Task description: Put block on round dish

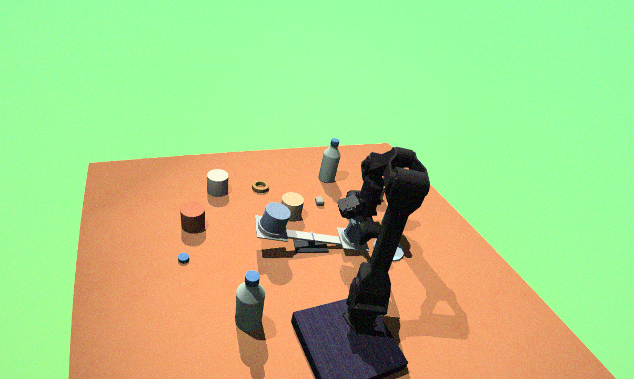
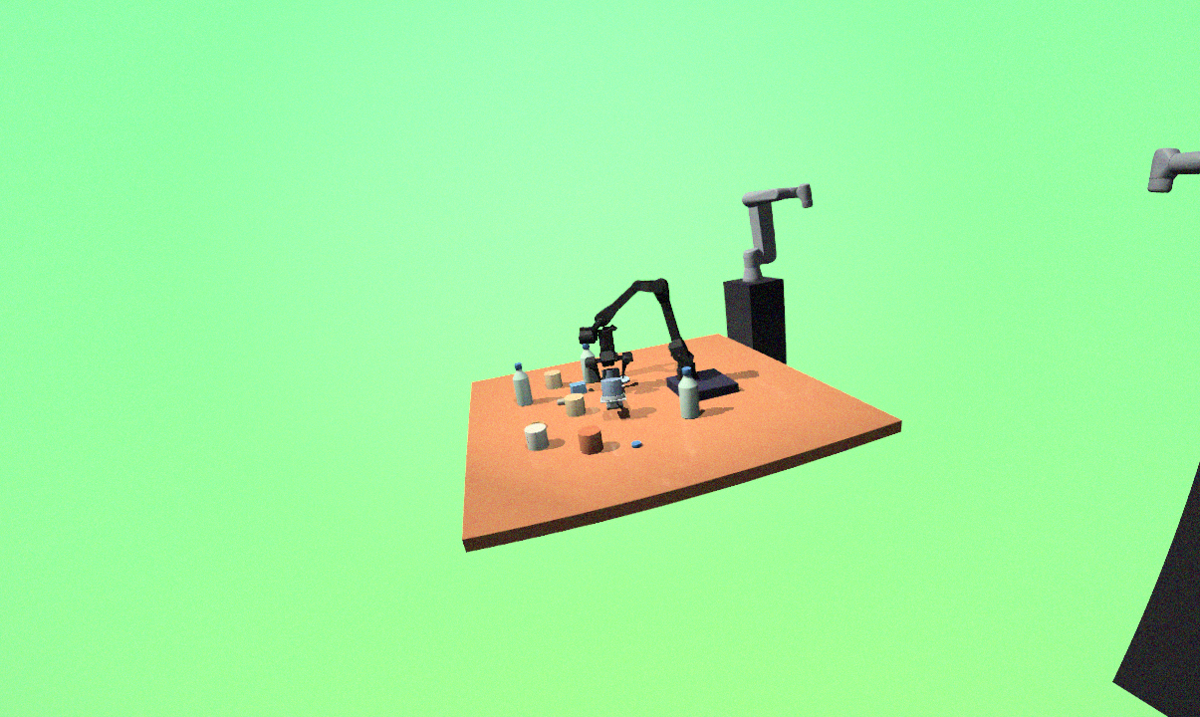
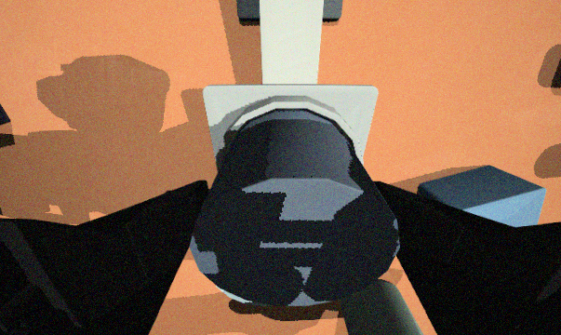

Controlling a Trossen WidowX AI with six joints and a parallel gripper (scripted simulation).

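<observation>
Between the spread fingers of the tool (image 3: 294,261) sits the cup (image 3: 294,209), ungrasped; next, clench and lift

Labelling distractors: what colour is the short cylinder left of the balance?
Reddish-brown, the short cylinder shows best in the top view.

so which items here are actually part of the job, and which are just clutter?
Job:
- balance beam
- near cup, between the open claw fingers
- far cup
- round dish, mostly hidden by the arm

Clutter:
- three bottles
- red cylinder, cream cylinder, tan cylinder
- ring
- blue disc
- loose blue block
- grey pebble
</observation>
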